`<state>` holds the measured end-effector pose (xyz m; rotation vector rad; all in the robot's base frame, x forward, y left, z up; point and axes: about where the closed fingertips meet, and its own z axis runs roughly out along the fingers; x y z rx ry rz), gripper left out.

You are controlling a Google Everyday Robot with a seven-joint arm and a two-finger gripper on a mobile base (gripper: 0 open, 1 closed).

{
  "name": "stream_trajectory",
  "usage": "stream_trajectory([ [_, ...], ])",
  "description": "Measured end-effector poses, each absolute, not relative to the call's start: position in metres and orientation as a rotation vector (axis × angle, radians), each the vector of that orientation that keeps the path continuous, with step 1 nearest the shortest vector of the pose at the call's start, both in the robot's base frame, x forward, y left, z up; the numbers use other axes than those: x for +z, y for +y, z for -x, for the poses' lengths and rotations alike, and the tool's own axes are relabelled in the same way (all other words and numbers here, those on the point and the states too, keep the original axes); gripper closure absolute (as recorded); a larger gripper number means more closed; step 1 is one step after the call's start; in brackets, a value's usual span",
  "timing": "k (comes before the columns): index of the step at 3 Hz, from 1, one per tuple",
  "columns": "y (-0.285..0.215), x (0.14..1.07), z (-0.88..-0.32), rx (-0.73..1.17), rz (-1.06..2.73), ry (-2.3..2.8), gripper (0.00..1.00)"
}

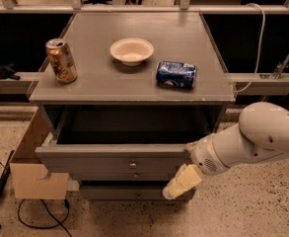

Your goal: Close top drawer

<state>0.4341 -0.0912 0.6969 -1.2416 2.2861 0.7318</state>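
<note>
The top drawer point(99, 163) of the grey cabinet stands pulled out, and its dark inside shows. Its flat grey front panel has a small round knob point(132, 165) at the centre. My gripper point(181, 182), cream-coloured at the end of the white arm point(252, 142), hangs in front of the right end of the front panel. It points down and to the left and reaches below the panel's lower edge. Whether it touches the panel is not clear.
On the cabinet top point(134, 90) stand a gold can point(61, 60), a white bowl point(131, 51) and a blue can point(176, 74) on its side. A lower drawer front point(124, 193) sits under the open one. A cardboard box point(33, 174) is at the cabinet's left, with cables point(35, 221) on the floor.
</note>
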Motion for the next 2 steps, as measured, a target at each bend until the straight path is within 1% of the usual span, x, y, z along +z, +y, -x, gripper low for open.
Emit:
stream_trajectory([
  [1,-0.0910,0.6949,-0.4302,0.742,1.238,2.293,0.19],
  [2,-0.0910,0.6949,-0.4303,0.741,1.238,2.293,0.42],
])
